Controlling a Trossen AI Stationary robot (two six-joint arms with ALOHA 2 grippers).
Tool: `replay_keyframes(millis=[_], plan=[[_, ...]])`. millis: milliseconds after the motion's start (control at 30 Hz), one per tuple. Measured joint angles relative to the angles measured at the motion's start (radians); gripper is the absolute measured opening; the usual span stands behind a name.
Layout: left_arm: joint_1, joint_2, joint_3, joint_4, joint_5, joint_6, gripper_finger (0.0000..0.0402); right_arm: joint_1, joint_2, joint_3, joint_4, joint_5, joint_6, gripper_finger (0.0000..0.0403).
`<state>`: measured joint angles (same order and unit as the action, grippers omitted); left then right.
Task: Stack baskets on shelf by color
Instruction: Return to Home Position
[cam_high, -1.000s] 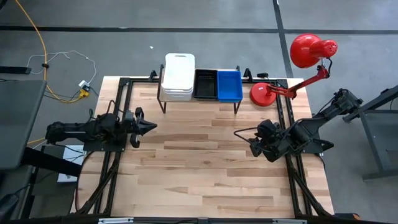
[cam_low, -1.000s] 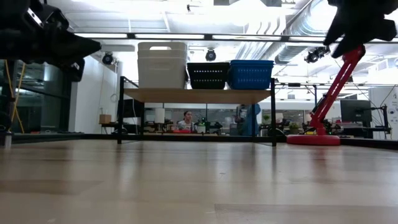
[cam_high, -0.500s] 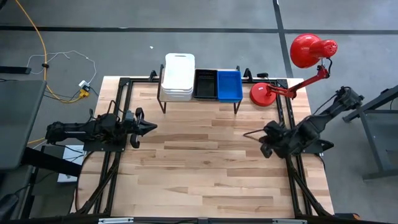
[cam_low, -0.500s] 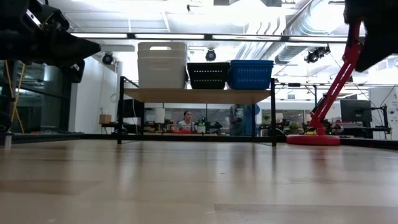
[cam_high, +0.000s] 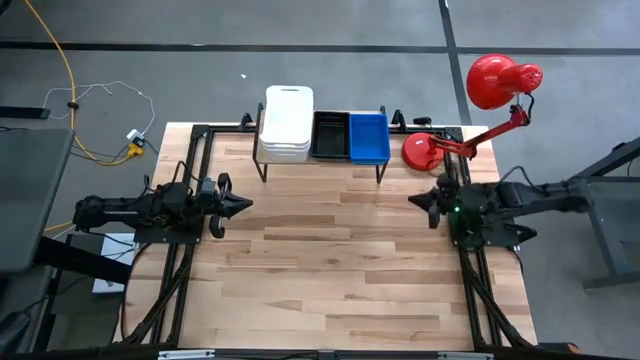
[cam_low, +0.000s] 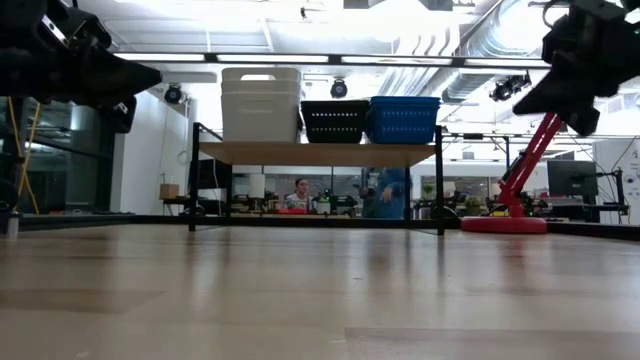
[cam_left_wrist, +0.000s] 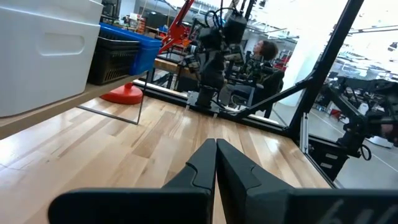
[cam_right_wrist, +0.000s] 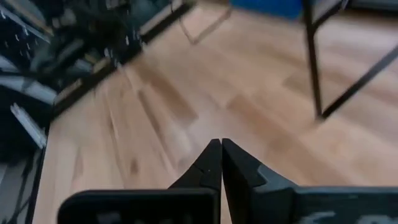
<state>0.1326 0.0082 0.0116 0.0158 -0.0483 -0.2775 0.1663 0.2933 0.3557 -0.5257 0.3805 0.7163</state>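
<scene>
On the shelf (cam_high: 320, 163) at the table's far edge stand a stack of white baskets (cam_high: 287, 123), a black basket (cam_high: 330, 135) and a blue basket (cam_high: 368, 137), side by side. The low view shows the white stack (cam_low: 260, 103), the black basket (cam_low: 334, 121) and the blue one (cam_low: 404, 119) on the plank top. My left gripper (cam_high: 244, 204) hovers shut at the table's left side. My right gripper (cam_high: 415, 201) hovers shut at the right side. Both are away from the shelf and hold nothing.
A red desk lamp stands with its base (cam_high: 424, 152) at the table's far right, its head (cam_high: 497, 80) beyond the edge. Dark frame rails (cam_high: 190, 170) run along the table's sides. People show in the room behind the shelf (cam_low: 385, 192).
My right gripper has shut its fingers from wide open. Its arm has swung from a slanted pose to lie level along the right side, the gripper turning and moving a little toward the far edge.
</scene>
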Motion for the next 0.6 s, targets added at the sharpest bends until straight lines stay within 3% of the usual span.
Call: replay_keyframes(millis=[300,600], plan=[[0.0,0.0,0.0,0.0,0.0,0.0,0.0001,-0.151,-0.181,-0.021,0.039,-0.183,-0.157,0.0],[0.0,0.0,0.0,0.0,0.0,0.0,0.0001,-0.175,-0.291,-0.282,0.486,-0.288,-0.152,0.0]])
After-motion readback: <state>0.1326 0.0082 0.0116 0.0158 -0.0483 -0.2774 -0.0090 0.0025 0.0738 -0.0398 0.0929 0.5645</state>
